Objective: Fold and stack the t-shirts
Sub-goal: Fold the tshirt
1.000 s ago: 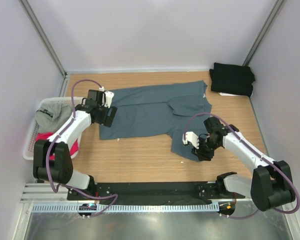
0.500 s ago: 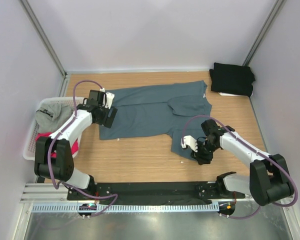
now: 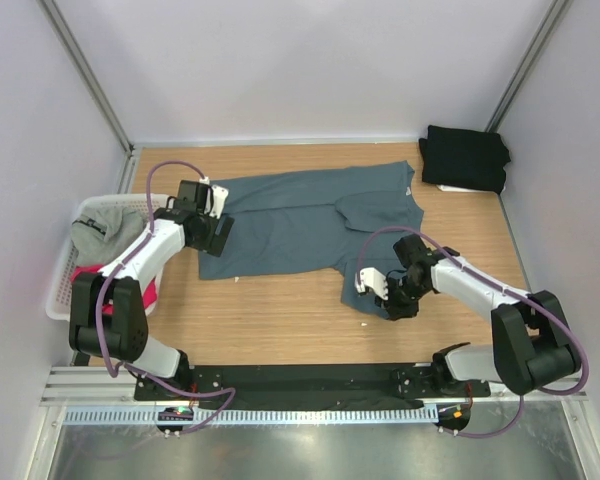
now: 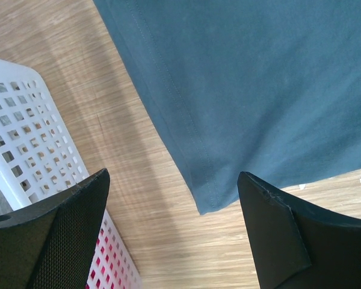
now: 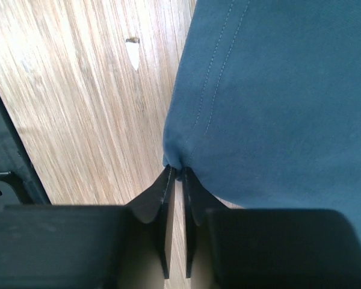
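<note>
Slate blue-grey t-shirt point(image 3: 310, 215) lies spread on the wooden table point(image 3: 280, 310). White basket point(image 3: 55, 292) at left edge holds light grey t-shirt point(image 3: 100, 232) and pink t-shirt point(image 3: 85, 275). Black t-shirt point(image 3: 465, 158) sits folded in far right corner. Left gripper point(image 4: 172, 177) is wide apart and empty over the blue-grey shirt's near left corner. Right gripper point(image 5: 175, 174) is pinched tight on its near edge.

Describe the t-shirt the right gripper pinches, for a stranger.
On the wooden table, in the middle, lies the slate blue-grey cloth t-shirt, spread out. Unlike the folded black t-shirt at far right, it is pinched at a near corner by the right gripper.
</note>
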Motion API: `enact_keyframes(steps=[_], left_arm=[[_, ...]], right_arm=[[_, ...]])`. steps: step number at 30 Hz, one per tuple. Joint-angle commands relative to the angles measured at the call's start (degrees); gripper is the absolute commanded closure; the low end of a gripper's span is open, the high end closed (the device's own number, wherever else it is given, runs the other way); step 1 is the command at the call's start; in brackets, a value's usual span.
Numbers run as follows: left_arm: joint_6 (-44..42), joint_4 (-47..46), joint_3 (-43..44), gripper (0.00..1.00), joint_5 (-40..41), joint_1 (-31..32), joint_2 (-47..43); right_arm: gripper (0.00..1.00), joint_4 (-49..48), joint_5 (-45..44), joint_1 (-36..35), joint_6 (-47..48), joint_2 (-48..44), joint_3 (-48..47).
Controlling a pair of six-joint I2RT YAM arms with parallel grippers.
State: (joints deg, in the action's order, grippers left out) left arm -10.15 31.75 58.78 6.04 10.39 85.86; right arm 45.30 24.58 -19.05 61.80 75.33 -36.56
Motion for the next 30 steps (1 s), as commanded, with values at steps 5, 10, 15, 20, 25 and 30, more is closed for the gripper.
enact_keyframes(steps=[5,10,15,20,25,30], left_arm=[[-0.6,4.0,-0.2,0.17,1.7,0.0,-0.3],[-1.7,4.6,-2.2,0.22,4.9,-0.5,-2.1],[-1.7,5.5,-2.5,0.28,4.6,-1.4,-4.0],[-2.2,6.1,-2.5,0.37,4.3,-1.5,-2.6],[-1.8,7.2,-2.6,0.41,1.2,-2.1,-0.9],[-1.1,9.4,-1.3,0.38,-3.7,-2.7,1.9]], right_arm=[[0.97,2.9,1.1,-0.7,-0.1,-3.5,-1.4],[0.99,6.5,0.2,-0.7,-0.1,-6.6,-5.0],[0.99,6.6,-0.4,-0.7,-0.9,-7.3,-7.2],[0.99,4.9,-0.6,-0.7,-1.9,-6.4,-7.7],[0.99,4.3,-1.0,-0.7,-2.3,-5.9,-8.4],[0.99,3.8,-1.6,-0.6,-2.6,-5.5,-8.1]])
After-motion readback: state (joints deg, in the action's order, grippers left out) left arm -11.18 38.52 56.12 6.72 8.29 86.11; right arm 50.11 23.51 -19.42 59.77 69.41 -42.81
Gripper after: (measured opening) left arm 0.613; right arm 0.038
